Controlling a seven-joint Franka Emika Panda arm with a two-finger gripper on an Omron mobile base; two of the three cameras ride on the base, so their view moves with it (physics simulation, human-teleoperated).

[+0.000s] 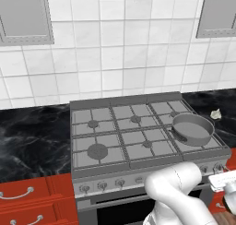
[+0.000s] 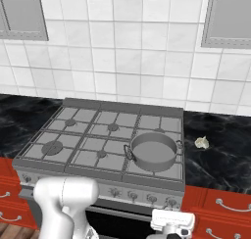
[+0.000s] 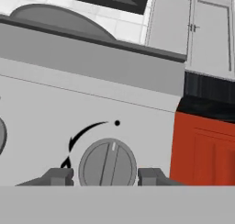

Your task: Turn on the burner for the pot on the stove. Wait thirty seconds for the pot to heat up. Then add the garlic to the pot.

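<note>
The grey pot (image 1: 193,128) (image 2: 153,151) sits on the front right burner of the stove (image 1: 106,127) (image 2: 73,135). On the black counter just right of the stove lies the small off-white garlic (image 1: 215,113) (image 2: 201,143). My gripper (image 3: 105,176) is low at the stove's front panel, at its right end. In the hand view its two dark fingertips (image 3: 57,176) flank a round grey knob (image 3: 108,162), one on each side, close to its rim. The knob's white mark points up, slightly right, below a black dot. The gripper is open around the knob.
A row of small knobs (image 1: 102,186) (image 2: 132,195) runs along the stove front. Red drawers (image 1: 23,194) (image 2: 228,206) stand on both sides under the black marble counter (image 1: 32,132). A tiled wall and grey upper cabinets (image 1: 23,12) rise behind.
</note>
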